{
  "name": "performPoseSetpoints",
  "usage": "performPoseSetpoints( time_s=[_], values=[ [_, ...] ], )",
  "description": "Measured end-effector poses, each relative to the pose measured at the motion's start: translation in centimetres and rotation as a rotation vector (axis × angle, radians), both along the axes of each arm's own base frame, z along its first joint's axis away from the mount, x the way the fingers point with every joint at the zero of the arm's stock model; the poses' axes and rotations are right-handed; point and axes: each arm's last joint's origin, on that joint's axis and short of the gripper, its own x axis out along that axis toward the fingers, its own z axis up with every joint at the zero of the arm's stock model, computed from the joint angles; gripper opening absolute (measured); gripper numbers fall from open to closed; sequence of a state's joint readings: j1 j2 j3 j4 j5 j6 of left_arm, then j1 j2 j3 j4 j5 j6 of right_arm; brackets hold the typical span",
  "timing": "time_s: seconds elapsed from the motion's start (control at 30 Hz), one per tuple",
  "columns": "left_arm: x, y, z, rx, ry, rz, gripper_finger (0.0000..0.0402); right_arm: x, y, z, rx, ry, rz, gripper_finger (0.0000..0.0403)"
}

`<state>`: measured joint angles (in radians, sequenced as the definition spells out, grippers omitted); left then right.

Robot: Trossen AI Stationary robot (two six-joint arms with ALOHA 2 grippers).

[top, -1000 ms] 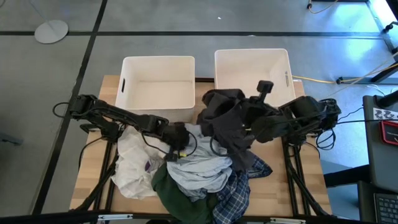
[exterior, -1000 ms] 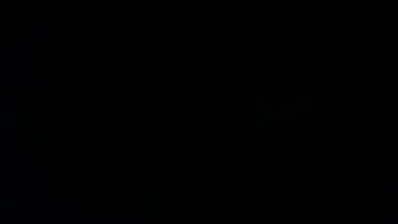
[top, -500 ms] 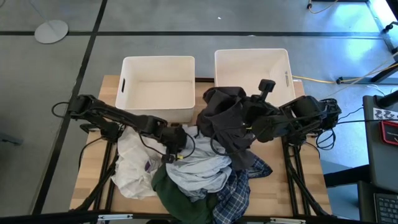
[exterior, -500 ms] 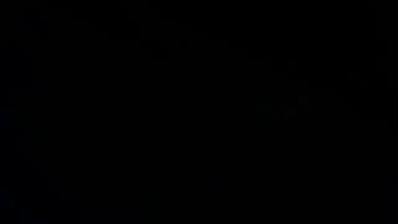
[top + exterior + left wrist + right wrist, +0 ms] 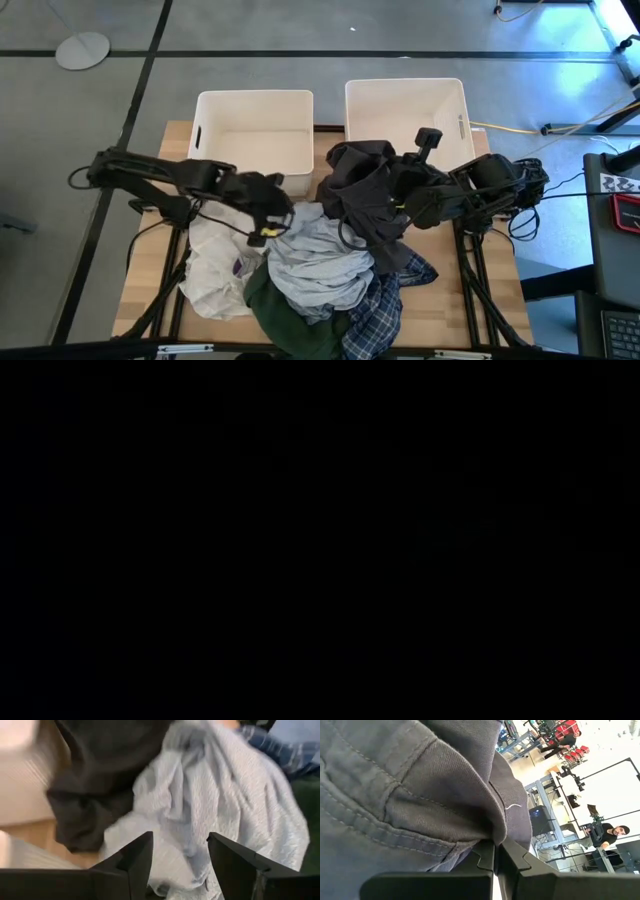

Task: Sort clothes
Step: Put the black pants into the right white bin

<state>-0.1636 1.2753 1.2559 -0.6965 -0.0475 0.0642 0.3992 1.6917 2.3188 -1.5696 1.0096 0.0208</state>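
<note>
surface: wooden table (image 5: 155,150) on a grey floor, two white bins at its far edge, clothes heaped on the near half; low view fully black
right gripper (image 5: 496,856): fingers pressed together, pinching the dark grey garment (image 5: 362,190); it sits just in front of the right bin (image 5: 405,105)
dark grey garment: lifted and bunched at the right gripper, hanging down from its fingers, near end hanging over the pile
left gripper (image 5: 180,851): fingers parted, nothing between them, hovering over the pale grey-blue garment (image 5: 322,262); in the high view it's near the left bin (image 5: 253,140), front corner
pale grey-blue garment: crumpled on top of the pile, middle of table
white garment (image 5: 215,262): crumpled, left of the pile, under the left arm
dark green garment (image 5: 270,312): near edge, partly under the grey-blue one
plaid shirt (image 5: 383,300): near right of the pile, partly buried
background: a person (image 5: 610,834) far off in the right wrist view
</note>
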Motion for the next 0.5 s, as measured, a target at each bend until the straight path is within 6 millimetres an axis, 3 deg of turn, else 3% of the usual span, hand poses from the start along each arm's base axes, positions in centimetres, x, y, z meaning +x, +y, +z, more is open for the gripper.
performPoseSetpoints(
  time_s=[0.17,0.5],
  values=[
    [1.2,-0.1,0.6,-0.005,-0.200,-0.016,0.0182,0.2,0.1,0.1,0.008,-0.020,0.001,0.0007],
    [7.6,0.4,-5.8,0.048,-0.497,0.114,0.0182,0.3,0.1,0.3,0.005,-0.032,0.011,0.0007]
  ],
)
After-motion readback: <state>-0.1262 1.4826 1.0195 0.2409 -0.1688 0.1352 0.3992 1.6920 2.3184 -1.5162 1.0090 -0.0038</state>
